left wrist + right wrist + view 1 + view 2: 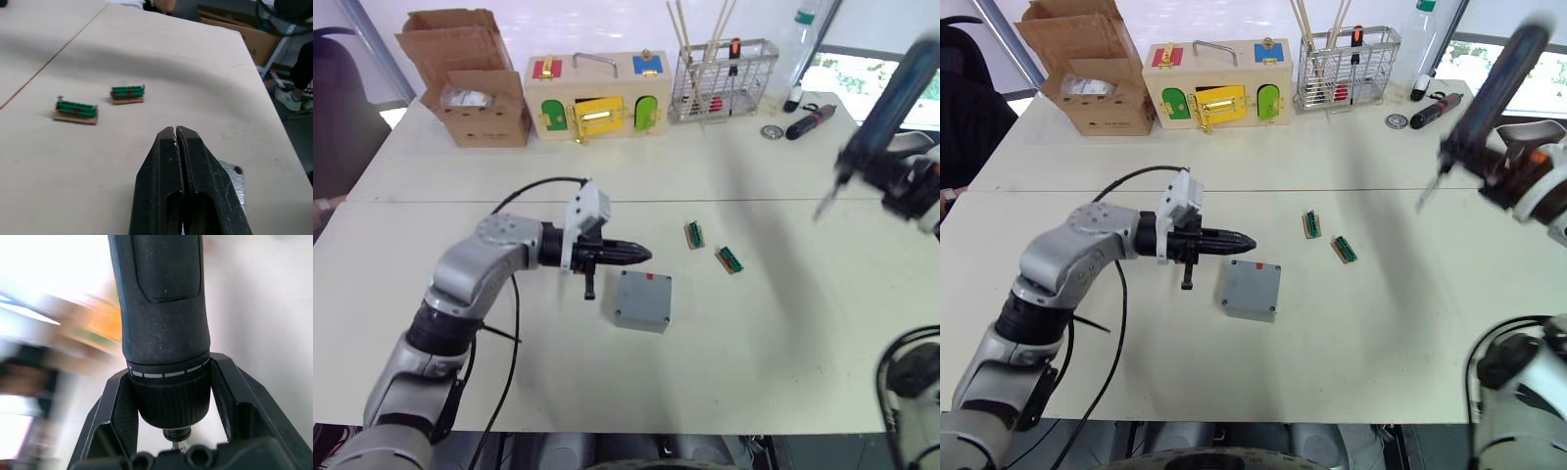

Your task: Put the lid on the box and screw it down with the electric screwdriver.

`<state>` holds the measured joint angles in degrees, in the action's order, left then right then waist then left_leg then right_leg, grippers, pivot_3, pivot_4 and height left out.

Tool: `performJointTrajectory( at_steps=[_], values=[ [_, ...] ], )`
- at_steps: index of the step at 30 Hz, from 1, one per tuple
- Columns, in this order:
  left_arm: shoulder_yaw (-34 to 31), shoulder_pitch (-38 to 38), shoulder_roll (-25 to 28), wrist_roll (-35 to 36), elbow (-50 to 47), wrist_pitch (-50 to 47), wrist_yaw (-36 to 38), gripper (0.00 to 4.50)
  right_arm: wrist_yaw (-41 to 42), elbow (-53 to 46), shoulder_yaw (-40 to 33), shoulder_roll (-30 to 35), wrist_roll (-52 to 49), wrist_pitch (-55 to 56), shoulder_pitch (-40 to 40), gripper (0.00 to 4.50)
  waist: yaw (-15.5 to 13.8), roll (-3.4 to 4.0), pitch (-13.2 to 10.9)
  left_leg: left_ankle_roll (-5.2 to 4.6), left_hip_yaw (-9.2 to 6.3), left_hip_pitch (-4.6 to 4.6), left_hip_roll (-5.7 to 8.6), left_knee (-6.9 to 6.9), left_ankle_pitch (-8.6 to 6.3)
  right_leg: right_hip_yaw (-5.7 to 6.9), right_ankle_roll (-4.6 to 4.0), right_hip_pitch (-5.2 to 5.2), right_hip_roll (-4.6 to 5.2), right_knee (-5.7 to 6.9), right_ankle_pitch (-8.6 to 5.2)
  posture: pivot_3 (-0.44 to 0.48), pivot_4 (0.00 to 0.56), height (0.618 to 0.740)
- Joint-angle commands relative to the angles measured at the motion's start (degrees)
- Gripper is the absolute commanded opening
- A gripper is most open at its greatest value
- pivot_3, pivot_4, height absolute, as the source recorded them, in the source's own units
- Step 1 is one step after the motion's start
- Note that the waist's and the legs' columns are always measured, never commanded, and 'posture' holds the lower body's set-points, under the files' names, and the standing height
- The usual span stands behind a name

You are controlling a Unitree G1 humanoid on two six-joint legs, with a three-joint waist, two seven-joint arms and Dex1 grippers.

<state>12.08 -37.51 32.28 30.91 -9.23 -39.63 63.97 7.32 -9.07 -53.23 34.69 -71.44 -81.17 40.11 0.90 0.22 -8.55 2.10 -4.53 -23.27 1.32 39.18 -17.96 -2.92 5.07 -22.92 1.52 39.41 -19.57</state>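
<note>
The grey box [641,301] with a red tab sits mid-table. A flat grey face with corner holes covers its top; this looks like the lid [1252,287], seated flush. My left gripper [641,256] is shut and empty. It hovers just above the box's far-left edge, and its tip [176,130] points toward the table's right side. At the far right my right gripper [1513,162] is raised well above the table, shut on the electric screwdriver [893,98]. The screwdriver is tilted, with its bit [825,204] pointing down and left. Its dark body [161,308] sits between my fingers.
Two small green terminal blocks [694,235] [729,258] lie right of the box. Along the back stand a cardboard box [470,83], a wooden box with coloured doors [597,98] and a wire basket [724,78]. A small black-and-red tool [811,120] lies beside them.
</note>
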Motion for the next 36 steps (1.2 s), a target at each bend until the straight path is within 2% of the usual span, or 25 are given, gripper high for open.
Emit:
performJointTrajectory(
  at_steps=[1,4,7,14,20,24,36],
  values=[
    [0.3,-2.6,2.0,-0.7,2.1,1.3,4.3,0.00,-3.1,-14.8,3.3,-9.8,-2.4,14.1,-0.5,1.74,0.3,0.01,0.0,0.00,0.02,0.00,-0.01,0.01,0.00,-0.01,0.00,-0.01,0.01,-0.02,0.00,0.000,0.150,0.740],
    [2.0,-4.6,3.8,-2.0,3.1,1.4,7.7,0.00,0.8,-22.1,16.3,-16.1,4.9,21.2,-6.1,1.74,0.3,0.03,0.0,0.07,0.06,0.00,0.05,0.02,0.04,-0.06,0.00,-0.07,0.08,0.05,0.00,0.000,0.150,0.740],
    [3.0,-4.4,5.4,-2.7,2.8,1.2,9.9,0.00,5.1,-25.4,25.4,-19.1,4.9,24.1,-12.3,1.74,0.3,0.03,0.0,0.13,0.04,0.00,0.10,0.02,0.08,-0.06,0.00,-0.11,0.10,0.05,0.00,0.000,0.150,0.740],
    [4.8,-1.8,4.4,-5.8,2.4,2.4,8.2,0.00,17.0,-29.8,42.5,-14.7,22.1,38.3,-25.8,1.74,0.2,0.03,0.0,0.17,0.00,-0.09,0.17,0.08,0.10,-0.04,0.00,-0.19,0.15,-0.06,0.00,0.000,0.150,0.740],
    [5.9,0.6,3.9,-7.1,0.9,3.3,8.1,0.00,20.5,-28.9,50.4,-13.3,34.8,49.7,-30.9,1.74,0.3,0.03,0.0,0.21,-0.04,-0.06,0.13,0.07,0.12,-0.05,0.00,-0.24,0.11,0.04,0.00,0.000,0.150,0.740],
    [6.9,1.2,3.7,-9.2,1.9,5.4,8.0,0.00,21.0,-26.7,53.0,-13.8,40.0,55.1,-33.0,1.74,0.2,0.03,0.0,0.22,-0.03,-0.06,0.14,0.07,0.13,-0.05,0.00,-0.23,0.11,0.04,0.00,0.000,0.150,0.740],
    [9.4,2.3,2.8,-13.7,4.8,10.5,8.5,0.00,20.4,-26.4,51.8,-14.0,39.5,56.2,-33.5,1.74,0.1,0.03,0.0,0.28,-0.04,-0.04,0.14,0.08,0.16,-0.05,0.00,-0.20,0.13,0.04,0.00,0.000,0.150,0.740]
  ],
)
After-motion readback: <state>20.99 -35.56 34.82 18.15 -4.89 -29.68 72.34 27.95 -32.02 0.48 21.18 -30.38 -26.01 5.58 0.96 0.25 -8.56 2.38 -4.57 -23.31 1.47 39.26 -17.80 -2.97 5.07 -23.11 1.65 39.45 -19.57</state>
